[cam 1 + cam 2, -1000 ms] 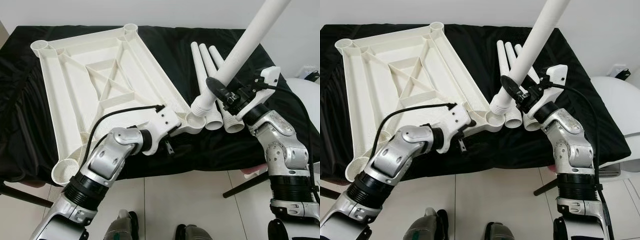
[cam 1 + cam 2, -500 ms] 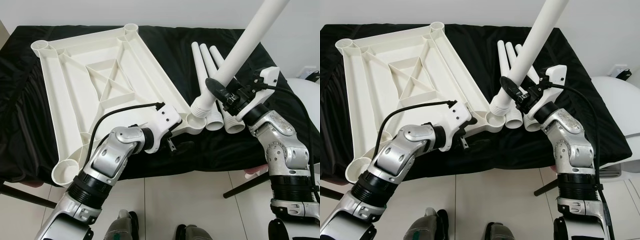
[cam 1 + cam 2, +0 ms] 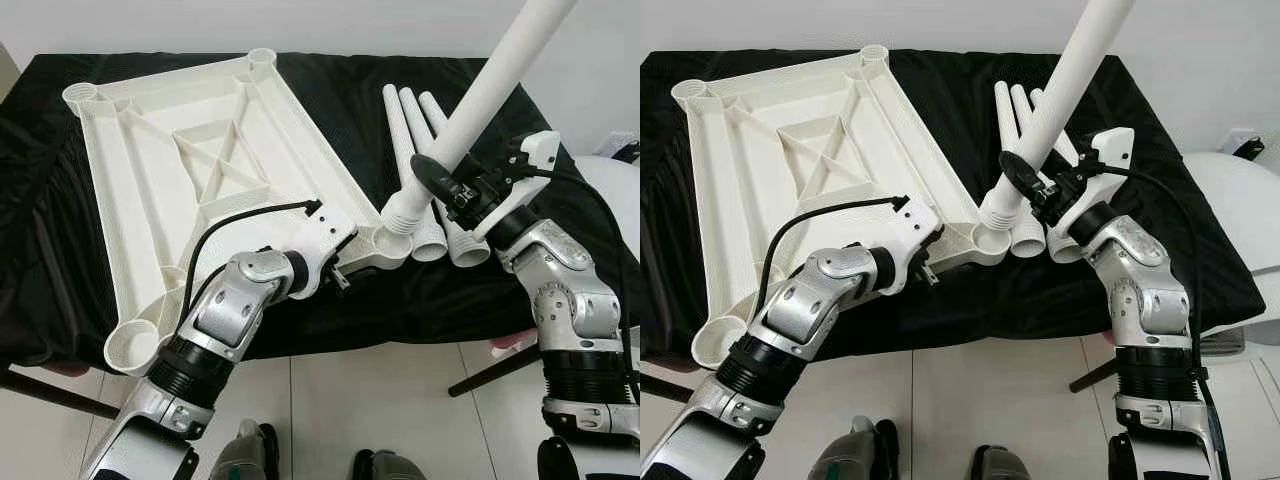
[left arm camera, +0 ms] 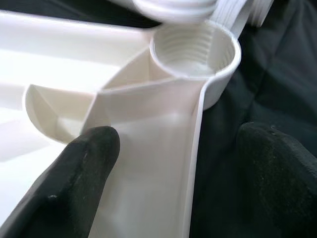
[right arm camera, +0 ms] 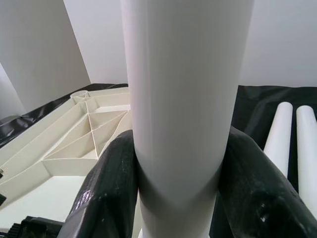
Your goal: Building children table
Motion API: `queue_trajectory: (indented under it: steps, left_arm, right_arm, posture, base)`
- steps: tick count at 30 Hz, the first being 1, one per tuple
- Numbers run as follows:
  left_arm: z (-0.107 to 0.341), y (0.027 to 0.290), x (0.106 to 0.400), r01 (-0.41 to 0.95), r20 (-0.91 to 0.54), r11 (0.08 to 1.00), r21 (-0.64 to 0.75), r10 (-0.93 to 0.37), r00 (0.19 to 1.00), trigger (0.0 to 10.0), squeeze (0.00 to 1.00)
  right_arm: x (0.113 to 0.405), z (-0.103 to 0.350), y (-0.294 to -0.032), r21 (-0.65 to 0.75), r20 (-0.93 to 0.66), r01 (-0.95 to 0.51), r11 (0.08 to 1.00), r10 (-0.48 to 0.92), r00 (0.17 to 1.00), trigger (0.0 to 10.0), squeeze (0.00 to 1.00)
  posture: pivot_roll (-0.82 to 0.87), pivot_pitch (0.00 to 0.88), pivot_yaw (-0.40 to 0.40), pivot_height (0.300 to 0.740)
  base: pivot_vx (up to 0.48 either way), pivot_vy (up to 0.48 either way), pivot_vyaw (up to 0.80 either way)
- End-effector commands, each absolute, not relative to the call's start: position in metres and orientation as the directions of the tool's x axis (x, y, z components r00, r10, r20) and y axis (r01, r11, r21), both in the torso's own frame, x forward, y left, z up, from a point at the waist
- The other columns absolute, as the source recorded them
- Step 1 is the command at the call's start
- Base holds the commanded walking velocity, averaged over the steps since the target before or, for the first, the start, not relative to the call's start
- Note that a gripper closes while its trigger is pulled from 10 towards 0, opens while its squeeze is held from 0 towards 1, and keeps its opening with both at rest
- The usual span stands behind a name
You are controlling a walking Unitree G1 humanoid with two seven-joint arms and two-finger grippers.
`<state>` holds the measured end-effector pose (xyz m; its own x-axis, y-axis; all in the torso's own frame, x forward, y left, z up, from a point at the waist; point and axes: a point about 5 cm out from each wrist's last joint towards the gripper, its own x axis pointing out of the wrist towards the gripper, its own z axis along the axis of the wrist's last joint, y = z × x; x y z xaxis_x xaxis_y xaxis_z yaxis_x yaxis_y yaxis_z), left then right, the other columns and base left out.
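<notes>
Tabletop: white ribbed plastic panel lying upside down on the black-draped bench, toward 10 o'clock of the scene.
Corner socket: threaded ring at the panel's near corner, about 5 o'clock of the panel.
Held leg: long white tube slanting up toward 1 o'clock, its threaded end at the socket's rim.
Right tool: fingers pinching the held leg just above its lower end.
Left tool: fingers spread, straddling the panel's edge rib beside the socket.
Spare legs: three white tubes lying side by side at 3 o'clock of the panel.
</notes>
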<state>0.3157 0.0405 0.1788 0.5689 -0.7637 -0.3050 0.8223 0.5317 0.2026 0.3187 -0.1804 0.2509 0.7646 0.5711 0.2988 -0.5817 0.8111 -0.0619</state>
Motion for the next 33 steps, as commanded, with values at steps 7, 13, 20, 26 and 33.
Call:
queue_trajectory:
  steps: [7, 13, 20, 26, 33]
  left_arm:
    - [0.166, 0.038, 0.307, 0.860, -0.358, 0.462, 0.215, -0.782, 0.510, 5.3, 0.00]
    - [0.161, 0.033, 0.296, 0.903, -0.384, 0.362, 0.230, -0.819, 0.426, 0.0, 0.00]
    - [0.157, 0.035, 0.291, 0.922, -0.418, 0.307, 0.236, -0.824, 0.382, 7.5, 0.00]
    - [0.156, 0.040, 0.292, 0.921, -0.424, 0.307, 0.239, -0.820, 0.383, 0.0, 0.00]
    - [0.156, 0.045, 0.292, 0.921, -0.435, 0.297, 0.252, -0.815, 0.382, 0.0, 0.00]
  right_arm:
    - [0.317, 0.257, -0.182, -0.091, 0.299, -0.588, 0.804, 0.585, 0.754, 10.0, 0.00]
    - [0.318, 0.258, -0.183, -0.093, 0.299, -0.590, 0.802, 0.587, 0.752, 10.0, 0.00]
    - [0.318, 0.257, -0.180, -0.104, 0.274, -0.618, 0.780, 0.619, 0.736, 10.0, 0.00]
    - [0.318, 0.256, -0.179, -0.117, 0.263, -0.632, 0.766, 0.637, 0.725, 10.0, 0.00]
    - [0.316, 0.253, -0.176, -0.107, 0.248, -0.662, 0.742, 0.665, 0.705, 10.0, 0.00]
  posture:
    - [-0.04, 0.164, 0.011, 0.740]
    - [-0.04, 0.170, 0.011, 0.740]
    - [-0.04, 0.176, 0.008, 0.740]
    - [-0.04, 0.178, 0.006, 0.740]
    - [-0.03, 0.178, 0.005, 0.740]
  base:
    - [0.000, 0.000, 0.00]
    - [0.000, 0.000, 0.00]
    - [0.000, 0.000, 0.00]
    - [0.000, 0.000, 0.00]
    - [0.000, 0.000, 0.00]
